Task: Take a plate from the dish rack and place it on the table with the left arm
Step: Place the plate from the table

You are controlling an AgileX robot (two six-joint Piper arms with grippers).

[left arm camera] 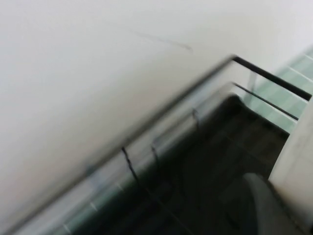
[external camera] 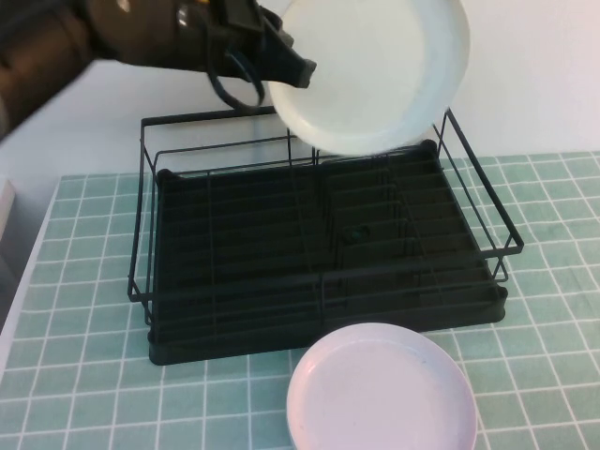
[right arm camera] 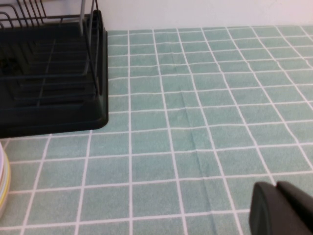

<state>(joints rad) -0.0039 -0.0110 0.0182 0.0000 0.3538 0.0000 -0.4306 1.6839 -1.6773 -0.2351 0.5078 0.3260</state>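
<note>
Nearest you, at the front edge of the high view, lies the pale pink plate (external camera: 380, 389), flat on the table (external camera: 84, 375) and just in front of the dish rack (external camera: 323, 248), right of centre. Its rim also shows at the edge of the right wrist view.

Behind it you see the dish rack, a black wire frame on a ribbed black tray, standing on the green tiles with its upright dividers in the middle. No plate stands in it.

Your right gripper (right arm camera: 283, 210) shows only in the right wrist view, as a dark tip low over bare tiles to the right of the rack; you cannot tell from that how its fingers stand.

Farther back and higher, the plate (external camera: 370, 70) is up in the air above the far right part of the rack, tilted, its cream-white face turned toward you and its lower rim near the rack's top rear wire. The left gripper (external camera: 286, 61) has its fingers closed narrow on the plate's left rim, holding it clear of the rack. The left arm (external camera: 112, 33) reaches in from the far left, in front of the white wall behind the table.
</note>
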